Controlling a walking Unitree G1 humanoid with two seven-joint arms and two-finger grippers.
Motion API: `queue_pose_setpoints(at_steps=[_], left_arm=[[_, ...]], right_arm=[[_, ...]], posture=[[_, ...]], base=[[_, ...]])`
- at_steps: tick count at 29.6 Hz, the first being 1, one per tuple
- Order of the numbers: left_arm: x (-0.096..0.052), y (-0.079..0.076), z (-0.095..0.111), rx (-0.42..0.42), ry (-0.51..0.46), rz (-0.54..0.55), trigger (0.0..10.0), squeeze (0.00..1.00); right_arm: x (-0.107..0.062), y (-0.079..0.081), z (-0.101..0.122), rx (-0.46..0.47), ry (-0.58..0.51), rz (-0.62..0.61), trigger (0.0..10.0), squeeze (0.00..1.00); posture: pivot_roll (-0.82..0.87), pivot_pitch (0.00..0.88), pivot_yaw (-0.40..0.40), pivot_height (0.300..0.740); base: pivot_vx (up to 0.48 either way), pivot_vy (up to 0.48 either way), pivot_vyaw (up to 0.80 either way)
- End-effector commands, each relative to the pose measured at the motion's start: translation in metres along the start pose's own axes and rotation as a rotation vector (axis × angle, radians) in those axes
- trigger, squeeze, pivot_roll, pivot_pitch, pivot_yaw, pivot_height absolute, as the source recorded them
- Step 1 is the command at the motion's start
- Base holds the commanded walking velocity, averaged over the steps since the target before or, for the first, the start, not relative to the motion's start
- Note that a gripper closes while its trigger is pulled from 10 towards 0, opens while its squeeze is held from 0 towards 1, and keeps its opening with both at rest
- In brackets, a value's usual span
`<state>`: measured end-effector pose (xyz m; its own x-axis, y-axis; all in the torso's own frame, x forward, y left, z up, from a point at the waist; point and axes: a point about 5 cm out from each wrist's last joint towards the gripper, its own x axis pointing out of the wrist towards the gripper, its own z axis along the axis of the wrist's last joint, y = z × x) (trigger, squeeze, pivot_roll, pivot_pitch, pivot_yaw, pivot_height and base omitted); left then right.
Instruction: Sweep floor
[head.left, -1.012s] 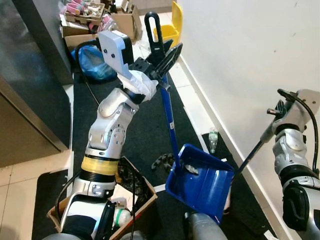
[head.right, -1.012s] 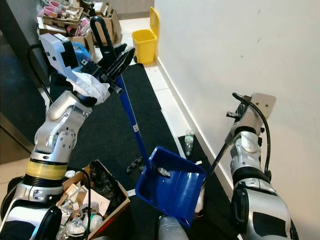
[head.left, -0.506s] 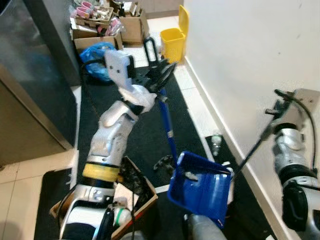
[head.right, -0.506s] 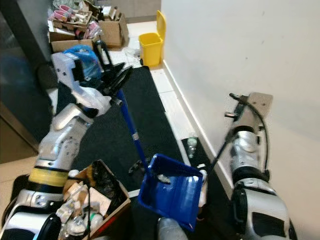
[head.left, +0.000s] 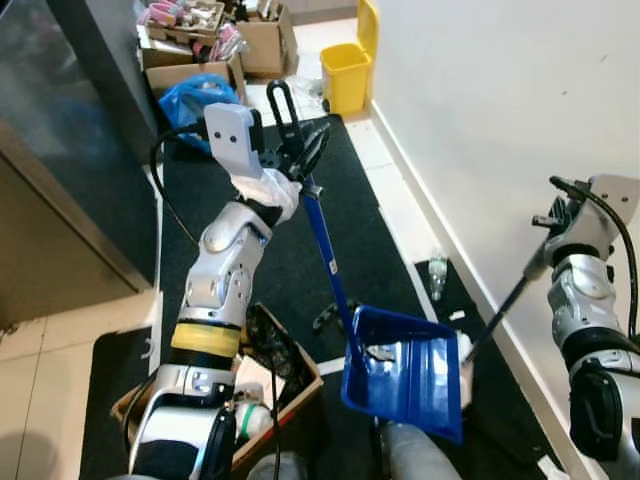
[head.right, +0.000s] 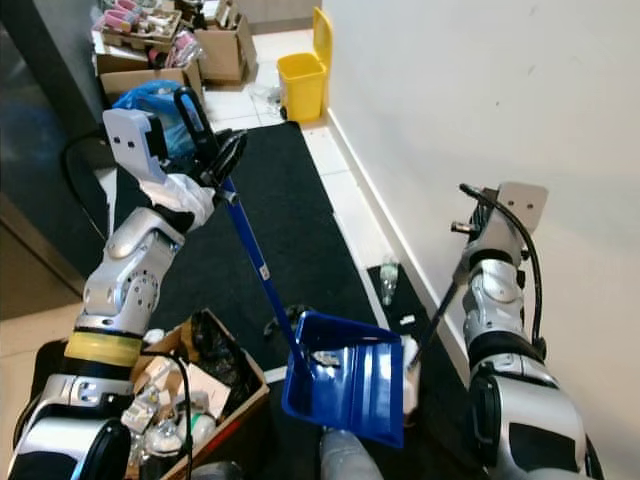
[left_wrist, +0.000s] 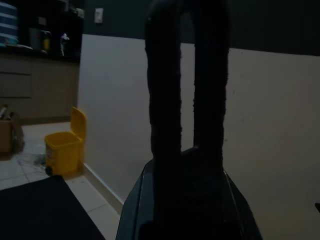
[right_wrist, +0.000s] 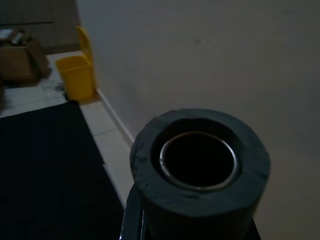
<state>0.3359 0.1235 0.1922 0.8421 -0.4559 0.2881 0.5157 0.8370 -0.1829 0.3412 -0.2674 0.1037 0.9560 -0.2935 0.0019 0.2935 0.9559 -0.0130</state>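
While the left gripper (head.left: 290, 160) fingers clamp the dustpan (head.left: 405, 375) handle, debris could spill if it tilts; right gripper's (head.left: 560, 215) fingers' state unclear.

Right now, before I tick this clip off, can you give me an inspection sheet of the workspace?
Surface: black mat beside a tiled strip along the white wall.
Job's things: blue dustpan, lifted, a scrap of debris inside; broom handle slanting down behind it.
Clutter: cardboard box of rubbish by the left arm; small bottle near the wall; blue bag; more boxes behind.
Claws: left claw shut on the dustpan's handle top; right claw grips the broom handle's end.
Cables: black cable looping on each forearm.
Surroundings: yellow bin at the far wall; dark cabinet on the left.
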Motion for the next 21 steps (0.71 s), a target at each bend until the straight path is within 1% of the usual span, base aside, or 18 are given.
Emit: queue_pose_setpoints(at_steps=[1, 8, 13, 18, 20, 21], left_arm=[[0.001, -0.005, -0.006, -0.009, 0.018, -0.020, 10.0, 0.00], [0.002, -0.006, -0.006, -0.008, 0.016, -0.021, 10.0, 0.00], [0.002, -0.009, -0.010, -0.013, 0.024, -0.028, 10.0, 0.00], [0.003, -0.011, -0.011, -0.013, 0.026, -0.036, 10.0, 0.00], [0.003, -0.012, -0.014, 0.003, 0.046, -0.042, 10.0, 0.00], [0.003, -0.013, -0.016, 0.008, 0.064, -0.044, 10.0, 0.00]], right_arm=[[0.001, -0.004, 0.003, 0.000, -0.011, -0.013, 10.0, 0.00], [0.001, -0.003, 0.003, 0.001, -0.012, -0.010, 10.0, 0.00], [0.002, -0.002, 0.004, -0.003, -0.010, -0.004, 10.0, 0.00], [0.002, -0.001, 0.005, -0.005, -0.011, 0.002, 10.0, 0.00], [0.003, 0.001, 0.006, -0.006, -0.014, 0.007, 10.0, 0.00], [0.004, 0.001, 0.007, -0.005, -0.014, 0.008, 10.0, 0.00]], posture=[[0.12, 0.019, -0.004, 0.740], [0.11, 0.015, -0.005, 0.740], [0.11, 0.010, -0.007, 0.740], [0.11, 0.006, -0.008, 0.740], [0.11, 0.000, -0.009, 0.740], [0.11, 0.000, -0.009, 0.740]], base=[[0.000, 0.000, -0.80], [0.000, 0.000, 0.00], [0.000, 0.000, -0.80], [0.000, 0.000, 0.00], [0.000, 0.000, -0.80], [-0.296, 0.000, 0.00]])
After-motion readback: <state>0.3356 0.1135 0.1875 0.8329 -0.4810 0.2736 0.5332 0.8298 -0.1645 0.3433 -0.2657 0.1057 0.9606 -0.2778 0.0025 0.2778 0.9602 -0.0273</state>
